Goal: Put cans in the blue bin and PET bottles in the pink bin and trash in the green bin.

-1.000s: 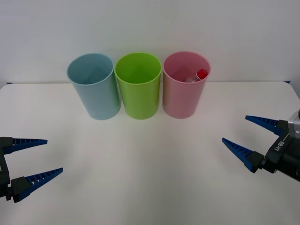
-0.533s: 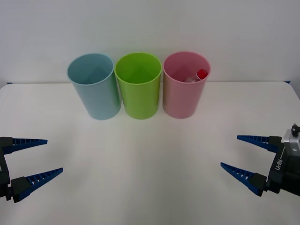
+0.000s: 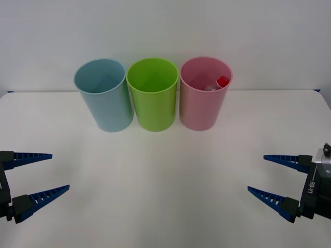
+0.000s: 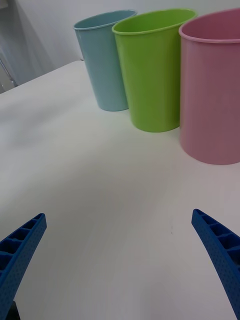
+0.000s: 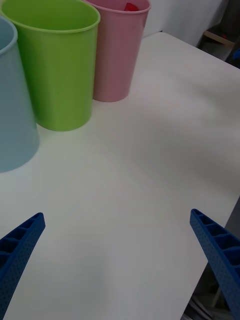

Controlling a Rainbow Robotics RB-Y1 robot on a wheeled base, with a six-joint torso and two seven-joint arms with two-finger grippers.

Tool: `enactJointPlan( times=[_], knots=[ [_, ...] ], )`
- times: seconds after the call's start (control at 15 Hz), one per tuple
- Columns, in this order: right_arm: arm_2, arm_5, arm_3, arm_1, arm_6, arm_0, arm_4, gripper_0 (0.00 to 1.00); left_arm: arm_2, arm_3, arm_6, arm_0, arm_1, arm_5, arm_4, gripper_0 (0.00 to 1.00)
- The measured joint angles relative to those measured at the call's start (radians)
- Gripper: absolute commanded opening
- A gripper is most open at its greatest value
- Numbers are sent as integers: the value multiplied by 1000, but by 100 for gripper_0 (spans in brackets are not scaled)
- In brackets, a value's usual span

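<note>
Red-capped bottle (image 3: 219,83) inside smooth pink bin (image 3: 202,106)

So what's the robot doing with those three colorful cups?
It is sorting rubbish into bins. The blue bin, green bin and pink bin stand upright in a row at the back of the white table. A PET bottle with a red cap sits inside the pink bin, where bottles belong. Neither arm is holding anything: the left gripper and the right gripper both hang open over the near side of the table, well short of the bins.
</note>
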Motion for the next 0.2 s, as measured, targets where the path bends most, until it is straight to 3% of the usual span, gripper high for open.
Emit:
enactJointPlan(
  times=[0.2],
  knots=[
    [0,0,0,0,0,0,0,100,0,0,0,0,0,0,0,100]
  ],
)
